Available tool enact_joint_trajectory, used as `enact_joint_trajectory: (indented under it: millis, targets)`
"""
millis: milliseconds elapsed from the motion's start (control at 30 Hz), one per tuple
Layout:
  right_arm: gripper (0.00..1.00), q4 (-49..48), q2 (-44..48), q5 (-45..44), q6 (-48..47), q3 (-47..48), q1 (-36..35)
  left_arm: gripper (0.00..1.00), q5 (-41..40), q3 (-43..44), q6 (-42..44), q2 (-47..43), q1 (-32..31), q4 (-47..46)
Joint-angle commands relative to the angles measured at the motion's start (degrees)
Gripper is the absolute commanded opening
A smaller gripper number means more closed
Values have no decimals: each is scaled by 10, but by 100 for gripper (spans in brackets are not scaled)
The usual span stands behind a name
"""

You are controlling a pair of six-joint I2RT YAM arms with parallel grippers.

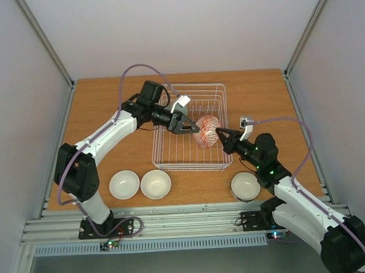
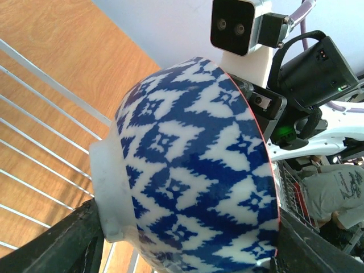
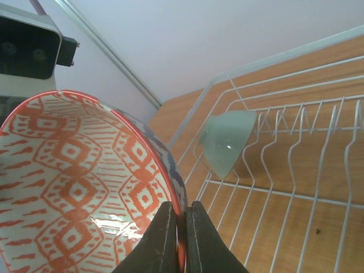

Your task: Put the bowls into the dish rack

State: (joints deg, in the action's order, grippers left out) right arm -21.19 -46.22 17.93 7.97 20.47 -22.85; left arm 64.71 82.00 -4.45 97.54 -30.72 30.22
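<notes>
A patterned bowl [image 1: 205, 131], blue and white outside and orange inside, hangs on its side above the white wire dish rack [image 1: 193, 163]. My left gripper [image 1: 185, 125] spans it from foot to rim, a finger against each side; in the left wrist view the bowl [image 2: 193, 170] fills the space between the jaws of the left gripper [image 2: 185, 250]. My right gripper [image 1: 221, 136] is shut on the bowl's rim [image 3: 142, 148], the right gripper [image 3: 181, 239] pinching it from inside and outside. A pale green bowl [image 3: 227, 142] leans among the rack's tines [image 3: 296, 148].
Three white bowls stand on the wooden table in front of the rack: two at the left [image 1: 124, 184] [image 1: 155, 184] and one at the right [image 1: 246, 186] beside my right arm. White walls close in the table on three sides.
</notes>
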Motion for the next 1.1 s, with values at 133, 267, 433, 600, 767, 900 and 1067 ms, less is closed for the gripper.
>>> enact_joint_trajectory:
  millis: [133,267,433,600,767,900,1067]
  targets:
    - [26,-72,-3,17,16,10,4,1,-21,21,20,13,-2,-1]
    - [67,-45,4,8,7,18,4,0,-87,26,26,18,-3,10]
    - [76,-6,15,-7,-4,27,4,1,-108,31,28,31,-4,10]
    - [78,64,51,-34,-7,33,3,0,-262,57,15,29,-15,8]
    - [78,124,87,-30,3,31,3,0,-495,132,14,64,-46,50]
    - [78,143,105,-7,19,19,0,1,-626,197,21,116,-68,80]
    - [78,174,136,-10,22,9,-2,0,-710,268,30,178,-78,109]
